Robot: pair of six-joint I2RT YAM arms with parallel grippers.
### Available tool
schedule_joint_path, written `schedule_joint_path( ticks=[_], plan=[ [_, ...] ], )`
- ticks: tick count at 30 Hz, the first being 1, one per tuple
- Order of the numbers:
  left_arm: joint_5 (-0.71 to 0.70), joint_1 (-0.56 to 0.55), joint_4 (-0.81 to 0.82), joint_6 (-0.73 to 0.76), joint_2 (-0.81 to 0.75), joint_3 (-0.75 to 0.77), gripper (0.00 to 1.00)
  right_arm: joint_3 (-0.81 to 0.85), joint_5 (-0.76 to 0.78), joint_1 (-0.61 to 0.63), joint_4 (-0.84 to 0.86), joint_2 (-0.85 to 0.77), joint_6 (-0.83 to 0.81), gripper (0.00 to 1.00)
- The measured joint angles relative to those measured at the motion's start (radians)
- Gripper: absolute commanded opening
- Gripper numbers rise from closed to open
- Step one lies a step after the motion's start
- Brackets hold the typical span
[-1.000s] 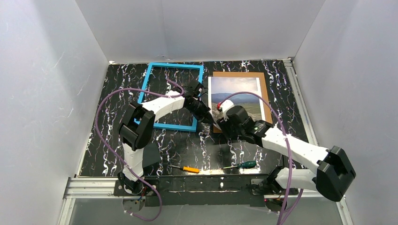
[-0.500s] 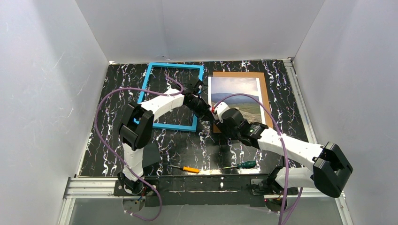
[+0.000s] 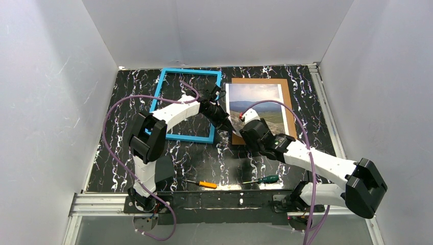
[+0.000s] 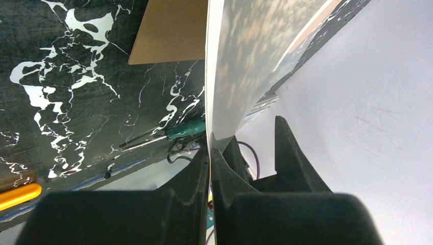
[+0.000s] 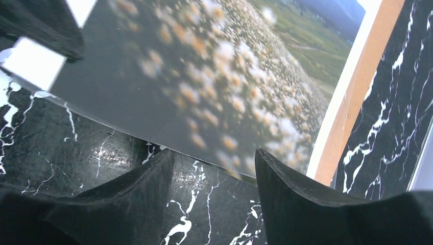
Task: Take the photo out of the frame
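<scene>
Left end effector (image 4: 209,148) is clamped on the near left corner of the photo (image 3: 258,99), raising that corner off the brown board (image 3: 258,80); the rest lies on it. Right end effector (image 5: 214,159) gapes wide, empty, at the raised near edge. Left of the board, the blue frame (image 3: 162,92) lies flat.

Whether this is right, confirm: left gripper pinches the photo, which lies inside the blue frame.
Wrong. The left gripper does pinch the photo, but it lies over the brown backing board, beside the frame; the top view shows it.
</scene>
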Motion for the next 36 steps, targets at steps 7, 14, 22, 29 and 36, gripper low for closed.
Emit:
schedule_joint_path(
  ticks=[7,14,22,29,36],
  plan=[
    [-0.001,0.002,-0.011,0.012,0.002,0.007,0.00,-0.005,-0.008,-0.057,-0.082,-0.032,0.195,0.76],
    [0.001,0.006,0.021,-0.032,0.016,0.006,0.00,-0.085,-0.192,-0.172,-0.153,-0.149,0.505,0.82],
    [0.003,0.007,0.044,-0.062,0.044,0.002,0.00,-0.238,-0.410,-0.448,-0.260,-0.417,0.831,0.80],
    [0.005,0.007,0.049,-0.065,0.044,0.002,0.00,-0.341,-0.500,-0.651,-0.269,-0.541,0.990,0.59],
    [0.009,0.007,0.063,-0.071,0.044,-0.007,0.00,-0.430,-0.671,-0.776,-0.092,-0.431,1.059,0.44]
  ],
)
